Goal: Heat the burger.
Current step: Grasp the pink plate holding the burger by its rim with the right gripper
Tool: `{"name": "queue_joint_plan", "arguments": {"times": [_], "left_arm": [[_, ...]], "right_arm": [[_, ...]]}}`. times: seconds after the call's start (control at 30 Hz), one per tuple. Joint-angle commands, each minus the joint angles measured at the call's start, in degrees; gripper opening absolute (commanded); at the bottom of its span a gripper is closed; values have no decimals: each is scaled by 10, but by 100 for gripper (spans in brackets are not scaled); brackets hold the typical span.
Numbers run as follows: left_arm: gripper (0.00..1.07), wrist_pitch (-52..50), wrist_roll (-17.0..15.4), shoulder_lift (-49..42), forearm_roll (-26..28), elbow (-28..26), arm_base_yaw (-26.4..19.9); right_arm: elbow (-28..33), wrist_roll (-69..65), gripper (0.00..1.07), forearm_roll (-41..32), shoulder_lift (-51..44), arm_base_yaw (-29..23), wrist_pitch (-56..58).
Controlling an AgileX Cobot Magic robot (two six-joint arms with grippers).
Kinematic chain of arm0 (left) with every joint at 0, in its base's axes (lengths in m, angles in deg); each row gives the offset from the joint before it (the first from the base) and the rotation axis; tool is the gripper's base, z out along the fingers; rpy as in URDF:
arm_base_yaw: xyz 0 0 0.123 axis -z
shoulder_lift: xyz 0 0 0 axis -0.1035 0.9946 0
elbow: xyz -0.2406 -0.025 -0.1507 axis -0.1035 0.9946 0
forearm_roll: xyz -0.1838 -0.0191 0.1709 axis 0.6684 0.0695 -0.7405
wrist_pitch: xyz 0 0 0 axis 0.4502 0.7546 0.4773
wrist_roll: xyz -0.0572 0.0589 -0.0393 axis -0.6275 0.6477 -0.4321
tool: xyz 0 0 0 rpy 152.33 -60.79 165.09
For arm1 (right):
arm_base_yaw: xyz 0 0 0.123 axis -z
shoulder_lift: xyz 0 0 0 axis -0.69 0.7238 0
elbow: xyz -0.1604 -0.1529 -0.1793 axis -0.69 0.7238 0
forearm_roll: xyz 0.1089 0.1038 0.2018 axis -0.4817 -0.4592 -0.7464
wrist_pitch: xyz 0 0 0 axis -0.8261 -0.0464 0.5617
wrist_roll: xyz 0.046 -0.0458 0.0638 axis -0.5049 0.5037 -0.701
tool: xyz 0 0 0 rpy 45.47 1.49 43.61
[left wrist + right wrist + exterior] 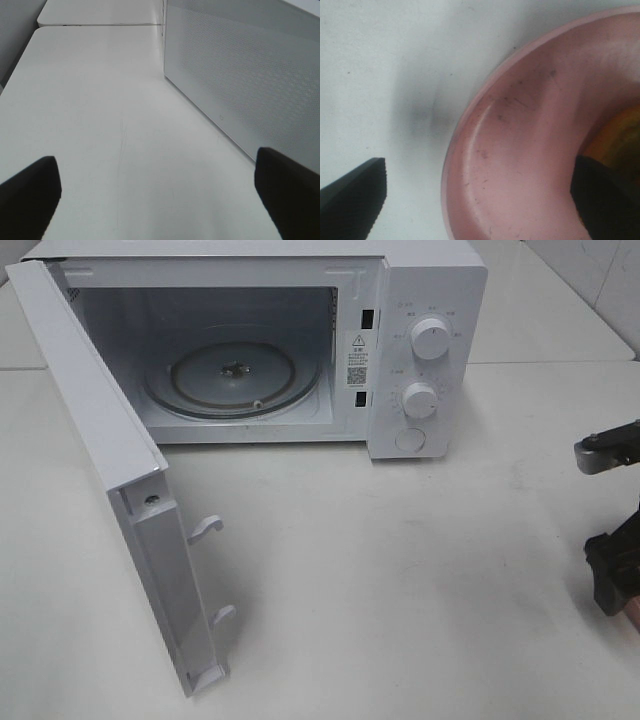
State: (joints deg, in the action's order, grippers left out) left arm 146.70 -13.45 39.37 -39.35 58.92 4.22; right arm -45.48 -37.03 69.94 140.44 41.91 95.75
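Only a sliver of the burger's golden bun point(620, 135) shows in the right wrist view, sitting on a round pink plate point(520, 150). My right gripper point(480, 197) is open just above the plate's rim, one dark finger point(355, 195) over the white table and the other finger point(605, 200) over the plate beside the burger. Neither finger holds anything. In the high view only part of my right arm point(612, 570) and a sliver of the plate show at the right edge; the burger is out of that view. My left gripper point(157, 192) is open and empty over bare table.
The white microwave point(420, 340) stands at the back with its door point(90, 440) swung wide open to the left. Its glass turntable point(235, 380) is bare. The door's perforated panel point(240, 75) is close beside my left gripper. White tabletop point(380, 570) stretches before the microwave.
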Motion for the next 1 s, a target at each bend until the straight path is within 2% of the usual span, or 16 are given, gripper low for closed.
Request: {"name": "queue_joint_plan", "arguments": {"times": [0.03, 0.3, 0.7, 0.73, 0.77, 0.8, 0.83, 0.87, 0.9, 0.93, 0.97, 1.0], "left_arm": [[103, -3, -3, -12, 2, 1, -2], [103, -3, -3, -12, 2, 1, -2], [103, -3, -3, -12, 2, 1, -2], [103, -3, -3, -12, 2, 1, -2], [103, -3, -3, -12, 2, 1, -2], [103, -3, -3, -12, 2, 1, -2], [103, -3, -3, -12, 2, 1, -2], [103, -3, -3, -12, 2, 1, -2], [103, -3, -3, -12, 2, 1, -2], [103, -3, -3, -12, 2, 1, -2], [103, -3, -3, -12, 2, 1, -2], [103, -3, -3, -12, 2, 1, -2]], "right_arm": [[22, -13, 93, 6, 22, 4, -40], [26, -37, 91, 34, 56, 4, -77], [25, -42, 86, 37, 104, 4, -95], [25, -50, 81, 37, 103, 4, -92], [25, -50, 81, 37, 103, 4, -92], [25, -56, 71, 37, 103, 4, -88], [25, -60, 66, 37, 103, 4, -85], [25, -60, 66, 37, 103, 4, -85], [25, -66, 51, 37, 103, 4, -77], [25, -66, 51, 37, 103, 4, -77], [25, -67, 36, 37, 103, 4, -71], [25, -67, 36, 37, 103, 4, -71]]}}
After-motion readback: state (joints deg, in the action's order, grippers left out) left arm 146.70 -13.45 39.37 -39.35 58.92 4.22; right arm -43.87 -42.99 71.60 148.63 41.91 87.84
